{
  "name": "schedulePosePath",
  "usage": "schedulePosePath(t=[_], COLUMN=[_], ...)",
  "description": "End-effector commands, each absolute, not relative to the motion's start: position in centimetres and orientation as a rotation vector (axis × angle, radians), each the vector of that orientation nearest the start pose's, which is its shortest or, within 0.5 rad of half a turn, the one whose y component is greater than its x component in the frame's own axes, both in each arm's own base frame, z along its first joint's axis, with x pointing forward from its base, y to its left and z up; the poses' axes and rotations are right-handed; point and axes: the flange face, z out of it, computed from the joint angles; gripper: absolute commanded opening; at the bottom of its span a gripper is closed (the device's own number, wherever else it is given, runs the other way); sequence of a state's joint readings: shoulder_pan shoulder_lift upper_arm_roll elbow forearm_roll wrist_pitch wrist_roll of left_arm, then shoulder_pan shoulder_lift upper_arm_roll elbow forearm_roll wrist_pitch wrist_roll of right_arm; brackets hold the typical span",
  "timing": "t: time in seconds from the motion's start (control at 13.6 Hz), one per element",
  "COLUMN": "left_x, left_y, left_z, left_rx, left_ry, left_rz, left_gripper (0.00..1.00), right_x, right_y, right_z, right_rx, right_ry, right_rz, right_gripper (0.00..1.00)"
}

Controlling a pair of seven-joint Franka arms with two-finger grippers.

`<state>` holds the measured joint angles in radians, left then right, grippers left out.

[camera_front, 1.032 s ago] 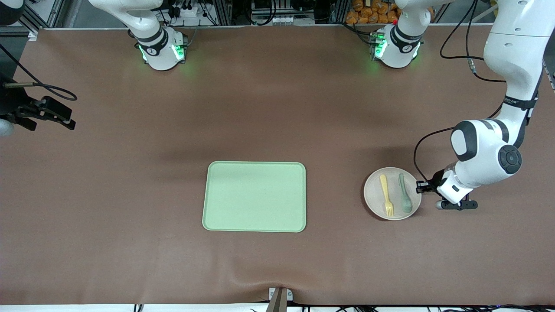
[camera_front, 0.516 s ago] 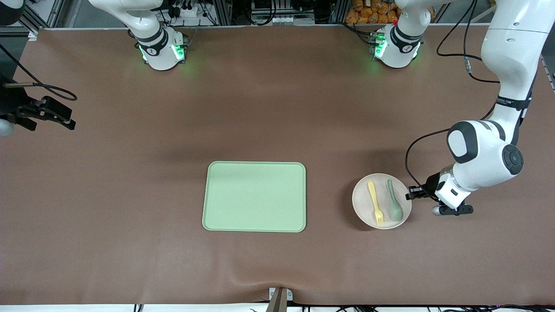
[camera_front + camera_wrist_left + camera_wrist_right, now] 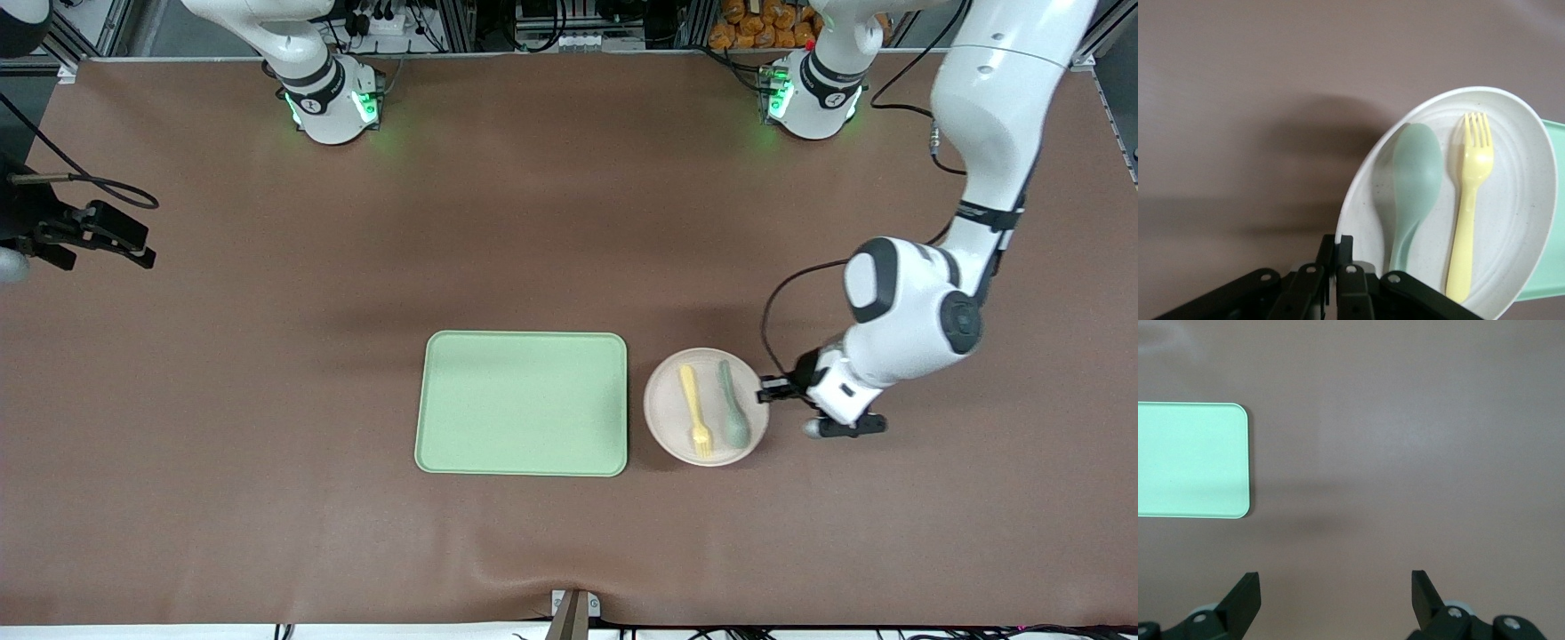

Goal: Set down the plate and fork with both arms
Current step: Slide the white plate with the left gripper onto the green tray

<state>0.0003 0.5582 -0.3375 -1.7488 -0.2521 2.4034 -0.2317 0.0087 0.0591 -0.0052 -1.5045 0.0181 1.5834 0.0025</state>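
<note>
Carried toward the tray (image 3: 522, 404), the plate (image 3: 669, 418) has moved a short way nearer, to just beside the tray's edge since a second ago, fork (image 3: 694, 410) and spoon (image 3: 733, 407) riding on it unchanged; the left gripper (image 3: 770, 391) stays clamped on the plate's rim, the plate reaching out from its fingertips (image 3: 1350, 280) toward the tray.

Judging by the shadow beneath, the plate is lifted off the table; it looks stiff and light, so a pinch at the thin raised rim seems enough, though a one-sided hold could let it tip; the plastic fork is light and loose on a smooth surface, likely to slide if the plate tilts.

Out at the right arm's end, the right gripper (image 3: 1336, 597) waits above bare table with jaws wide apart and nothing between them; the tray lies well away from it.
</note>
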Motion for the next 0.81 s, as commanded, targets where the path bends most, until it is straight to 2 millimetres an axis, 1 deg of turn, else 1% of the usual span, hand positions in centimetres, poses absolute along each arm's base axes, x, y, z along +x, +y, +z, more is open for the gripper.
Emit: schedulePosePath(t=[0.0, 0.15, 0.22, 0.29, 0.37, 0.44, 0.52, 0.59, 0.66, 0.74], left_x=[64.8, 64.4, 64.2, 64.0, 64.0, 63.3, 62.9, 62.0, 61.6, 61.2], left_y=[-27.2, -32.1, -34.3, -36.4, -37.7, -39.4, -40.6, -42.3, -43.6, -45.0], left_z=[28.3, 27.5, 26.8, 26.6, 26.2, 25.6, 25.2, 24.6, 24.1, 23.4], left_rx=[-3.533, -3.541, -3.54, -3.546, -3.546, -3.542, -3.53, -3.523, -3.524, -3.538], left_ry=[-0.332, -0.389, -0.416, -0.439, -0.468, -0.475, -0.485, -0.478, -0.499, -0.511], left_rz=[0.037, 0.081, 0.1, 0.111, 0.112, 0.12, 0.103, 0.08, 0.042, 0.016], left_gripper=[0.0, 0.0, 0.0, 0.0, 0.0, 0.0, 0.0, 0.0, 0.0, 0.0], right_x=[58.2, 58.3, 58.4, 58.4, 58.3, 58.4, 58.5, 59.0, 59.6, 59.8], right_y=[0.2, 0.1, -1.0, -1.3, -1.3, -1.2, -1.0, -0.8, -0.3, -0.1], right_z=[62.2, 62.0, 61.6, 61.4, 61.1, 60.9, 60.8, 60.1, 59.2, 58.8], right_rx=[-3.129, -3.123, -3.114, -3.103, -3.1, -3.1, -3.1, -3.1, -3.098, -3.087], right_ry=[-0.005, 0.002, 0.038, 0.045, 0.05, 0.046, 0.038, 0.03, 0.037, 0.041], right_rz=[-0.034, -0.029, -0.013, -0.003, 0.018, 0.023, 0.023, 0.023, 0.045, 0.045], right_gripper=[1.0, 1.0, 1.0, 1.0, 1.0, 1.0, 1.0, 1.0, 1.0, 1.0])
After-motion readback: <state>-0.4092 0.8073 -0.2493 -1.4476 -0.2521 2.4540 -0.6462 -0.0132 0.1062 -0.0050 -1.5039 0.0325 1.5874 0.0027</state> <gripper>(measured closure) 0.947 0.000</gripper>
